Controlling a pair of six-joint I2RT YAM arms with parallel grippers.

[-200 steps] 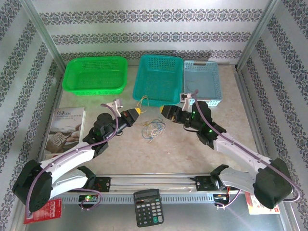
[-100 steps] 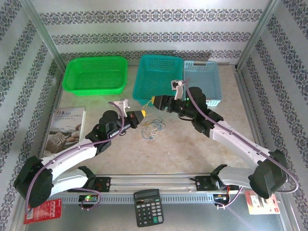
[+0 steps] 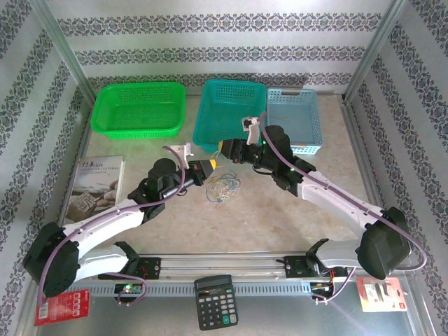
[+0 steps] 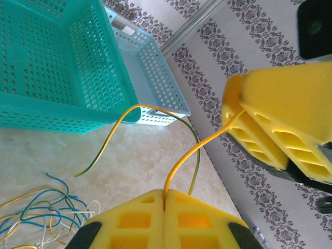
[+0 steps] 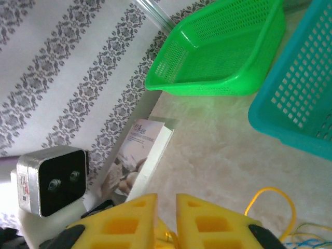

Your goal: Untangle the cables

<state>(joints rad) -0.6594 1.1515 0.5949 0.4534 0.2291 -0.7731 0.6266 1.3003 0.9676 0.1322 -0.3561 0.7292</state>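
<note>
I've got one yellow cable pinched: the left end effector is pressed together on it, and the right end effector is still closing just beside. The other cables lie on the worktop beneath them. Next, I judge, close the right on it and let go with the left.

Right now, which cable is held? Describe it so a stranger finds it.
Find the teal basket, middle of the back row. Just before it the left end effector and right end effector face each other. The yellow cable spans between them, clamped by the left only, the right still closing; the other cables lie loose below.
</note>
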